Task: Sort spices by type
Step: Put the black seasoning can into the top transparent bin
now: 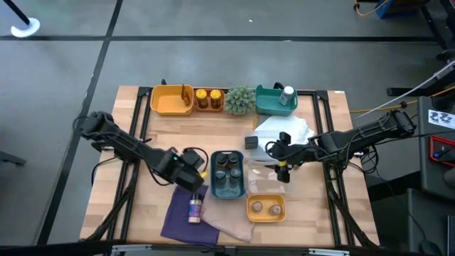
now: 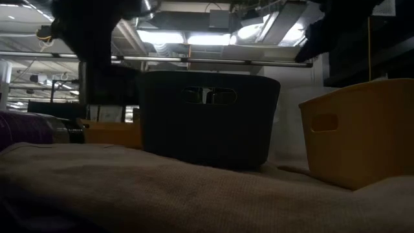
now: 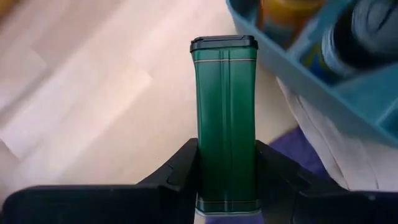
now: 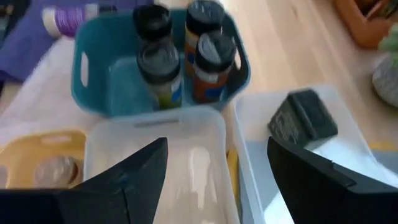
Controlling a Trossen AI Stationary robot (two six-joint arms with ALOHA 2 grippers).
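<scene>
Green tin [image 3: 226, 124] clamped, dark-lidded jars [image 4: 180, 53] in tray

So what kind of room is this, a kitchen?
Probably a robot lab or workshop, not a kitchen: a wooden table on a bare grey floor, two dark robot arms working over it, and ceiling strip lights with pipes overhead.

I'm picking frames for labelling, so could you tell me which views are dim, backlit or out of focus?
Low view: dark and backlit by ceiling lights, so the dark bin reads as a silhouette. Left wrist view: the green tin in the left claw is sharp, while the teal bin behind is blurred. Right wrist view: soft throughout, and the right claw is open. High view: evenly lit.
</scene>
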